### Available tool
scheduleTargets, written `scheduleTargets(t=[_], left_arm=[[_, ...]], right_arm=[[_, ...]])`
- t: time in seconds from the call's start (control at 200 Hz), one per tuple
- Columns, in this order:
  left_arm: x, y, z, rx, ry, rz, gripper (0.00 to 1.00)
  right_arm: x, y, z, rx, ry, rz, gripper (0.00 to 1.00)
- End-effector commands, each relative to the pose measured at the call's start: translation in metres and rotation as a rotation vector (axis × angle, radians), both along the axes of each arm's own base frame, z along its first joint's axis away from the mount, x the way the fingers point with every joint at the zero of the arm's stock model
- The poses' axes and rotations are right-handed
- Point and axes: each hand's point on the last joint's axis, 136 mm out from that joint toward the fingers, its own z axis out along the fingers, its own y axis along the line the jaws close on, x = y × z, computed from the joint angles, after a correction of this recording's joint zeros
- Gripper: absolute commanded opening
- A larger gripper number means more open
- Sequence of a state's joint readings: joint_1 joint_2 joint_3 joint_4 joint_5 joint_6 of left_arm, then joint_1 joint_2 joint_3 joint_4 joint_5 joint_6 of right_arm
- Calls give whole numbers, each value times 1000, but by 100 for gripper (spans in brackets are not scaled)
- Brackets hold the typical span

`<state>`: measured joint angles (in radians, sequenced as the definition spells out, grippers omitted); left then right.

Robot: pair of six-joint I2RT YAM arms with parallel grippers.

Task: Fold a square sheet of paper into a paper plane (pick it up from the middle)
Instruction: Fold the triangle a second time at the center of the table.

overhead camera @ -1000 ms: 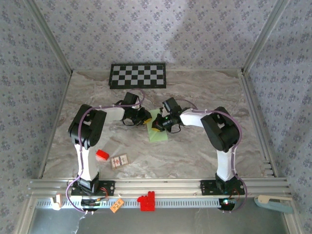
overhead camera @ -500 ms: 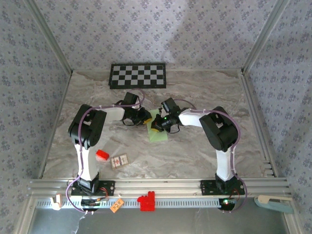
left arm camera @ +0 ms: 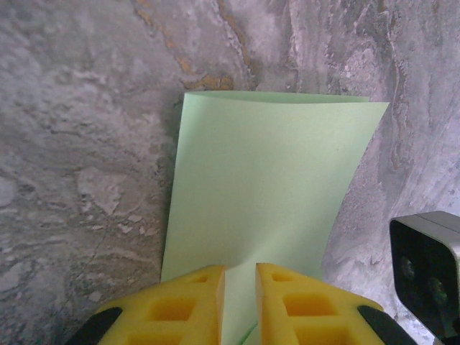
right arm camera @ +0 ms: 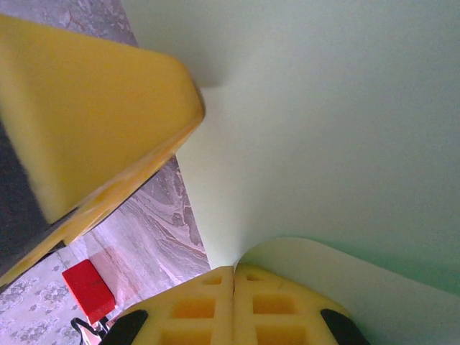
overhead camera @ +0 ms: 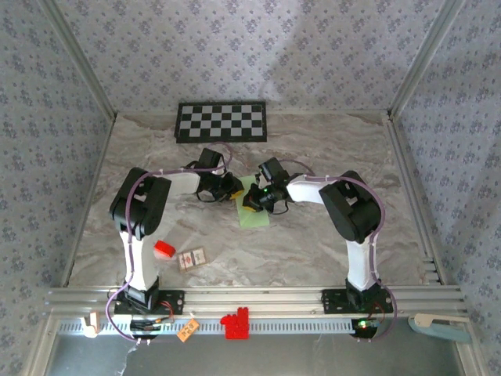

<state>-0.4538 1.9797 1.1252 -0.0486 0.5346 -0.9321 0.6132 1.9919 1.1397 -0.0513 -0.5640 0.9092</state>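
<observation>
The square sheet of paper is pale green and lies mid-table, with both grippers meeting over its far end. In the left wrist view the sheet lies folded double ahead. My left gripper rests its tips on the sheet, jaws a narrow gap apart, with a green paper edge showing in the gap. My right gripper is shut on a curled-up edge of the sheet. A yellow finger of the left gripper stands close beside it. From above, the left gripper and right gripper almost touch.
A checkerboard panel lies at the back of the table. A small red block and a small card sit near the left arm's base. A red piece and an orange tag rest on the front rail.
The right arm's elbow has crept slightly left. Both grippers and the sheet stay where they were.
</observation>
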Motion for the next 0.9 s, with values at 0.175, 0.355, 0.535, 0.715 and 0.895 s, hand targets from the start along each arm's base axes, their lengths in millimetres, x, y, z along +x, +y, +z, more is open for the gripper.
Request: scheduleTargets(t=[0.175,0.355,0.535,0.715,0.895], left_arm=[[-16,6,-24,55,79,-11,20],[-17,6,-24,55,79,-11,20],[-17,6,-22,54,76,-9,20],[-10,4,-5,34,48,-3,21],[10,10,31,7,-22,44,26]], right_arm=[[-1,-5,-12,-34,27,-15,5],[-1,-6,-13,-35,32,-18,5],[-2,-8,-18,-51,47,-26,6],[-5,-12,-25,-79,77,-35,10],[-7,-15,-30,-96,95,-42,19]])
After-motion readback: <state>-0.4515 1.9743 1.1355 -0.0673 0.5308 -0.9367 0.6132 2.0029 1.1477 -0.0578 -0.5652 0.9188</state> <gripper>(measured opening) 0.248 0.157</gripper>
